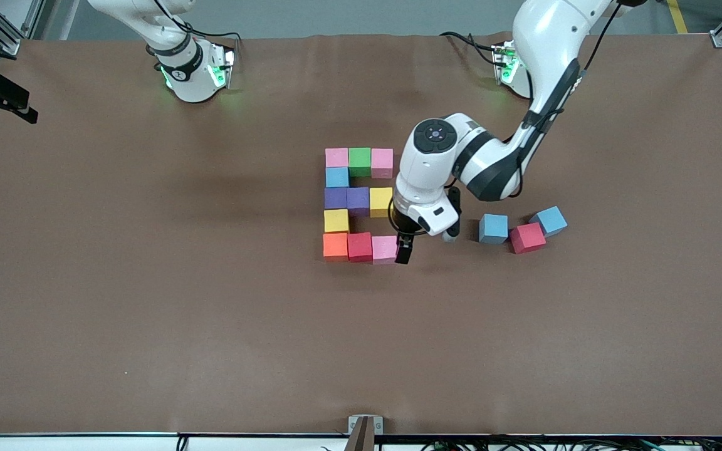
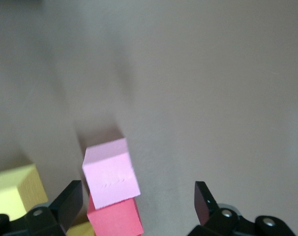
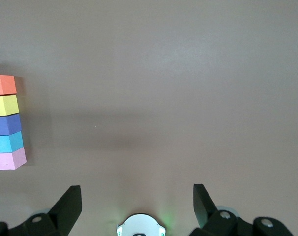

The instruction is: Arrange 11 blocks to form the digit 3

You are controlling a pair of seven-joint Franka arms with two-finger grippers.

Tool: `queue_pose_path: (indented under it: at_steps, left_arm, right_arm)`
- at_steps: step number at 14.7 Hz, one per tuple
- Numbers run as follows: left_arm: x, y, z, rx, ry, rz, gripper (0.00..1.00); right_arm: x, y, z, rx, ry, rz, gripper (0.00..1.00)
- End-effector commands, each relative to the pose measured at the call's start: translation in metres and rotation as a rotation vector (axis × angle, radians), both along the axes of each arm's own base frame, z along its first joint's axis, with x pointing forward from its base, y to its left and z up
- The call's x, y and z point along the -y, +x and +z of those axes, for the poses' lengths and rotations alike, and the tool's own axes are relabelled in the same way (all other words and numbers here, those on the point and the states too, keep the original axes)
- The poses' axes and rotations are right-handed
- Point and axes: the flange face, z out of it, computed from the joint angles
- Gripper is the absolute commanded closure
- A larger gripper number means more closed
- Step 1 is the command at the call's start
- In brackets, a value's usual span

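On the brown, faintly creased table cover (image 1: 148, 282) the digit 3 (image 1: 358, 204) lies as a blocky figure of small matte cubes with crisp edges and a foam-like surface. Its bar farthest from the front camera reads pink block (image 1: 336, 157), green block (image 1: 360, 161), pink again; a light blue block (image 1: 337, 177) joins it to the middle bar of two purple blocks (image 1: 346, 198) and a yellow one, and a second yellow block (image 1: 336, 220) joins that to the nearest bar of orange block (image 1: 335, 245), red block (image 1: 360, 246) and pink end block (image 1: 385, 248). The left gripper (image 1: 412, 245) hangs well above the table near that pink end block, at the left arm's end of the bar, its black fingers spread wide with nothing between them; in the left wrist view the pink block (image 2: 111, 173) sits apart from the fingers (image 2: 66, 200). Toward the left arm's end of the table lie three loose cubes: two light blue spare blocks (image 1: 493, 228) and a red spare block (image 1: 528, 237), which touches the farther blue one. The right gripper (image 3: 136, 204) waits over bare cloth, jaws spread and empty.
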Motion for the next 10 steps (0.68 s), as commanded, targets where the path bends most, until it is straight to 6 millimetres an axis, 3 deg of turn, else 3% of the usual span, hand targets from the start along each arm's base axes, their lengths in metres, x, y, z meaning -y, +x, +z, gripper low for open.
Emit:
queue_pose_path:
  at_steps: [1, 7, 10]
  left_arm:
    - [-0.037, 0.011, 0.034, 0.01, 0.023, -0.131, 0.0]
    - [-0.107, 0.035, 0.086, 0.005, 0.148, -0.607, 0.0]
    - [-0.146, 0.033, 0.111, -0.041, 0.258, -0.947, 0.0]
  right_arm:
    - [-0.001, -0.009, 0.004, 0.005, 0.004, -0.012, 0.0]
    - [0.0, -0.008, 0.006, 0.015, 0.017, -0.021, 0.0]
    - [-0.001, -0.008, 0.006, 0.018, 0.039, -0.021, 0.0]
